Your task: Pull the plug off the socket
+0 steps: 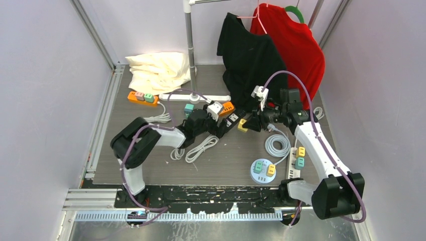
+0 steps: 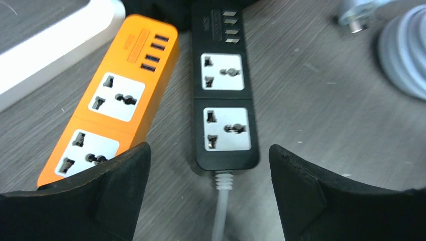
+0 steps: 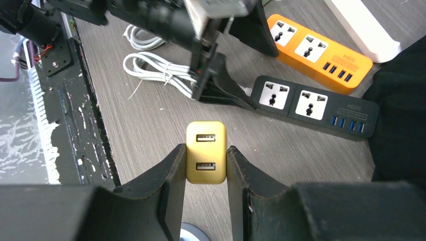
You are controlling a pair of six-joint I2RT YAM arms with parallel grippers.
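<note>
My right gripper [image 3: 206, 165] is shut on a yellow two-port USB plug [image 3: 206, 150] and holds it off the table, apart from the black power strip [image 3: 311, 108]. Both sockets of the black strip [image 2: 224, 100] are empty. My left gripper [image 2: 210, 170] is open, its fingers [image 2: 125, 186] either side of the strip's cord end, not touching it. In the top view the plug [image 1: 242, 125] is just right of the black strip [image 1: 230, 121], between the two grippers. An orange strip [image 2: 118, 100] lies beside the black one, its sockets empty.
A white coiled cable [image 1: 193, 149] lies by the left arm and a grey coil [image 1: 277, 145] by the right. A round socket hub [image 1: 263, 169] and a white strip with plugs [image 1: 299, 156] sit front right. Another orange strip [image 1: 143, 97], a cream cloth [image 1: 158, 70] and hanging shirts [image 1: 251, 55] stand behind.
</note>
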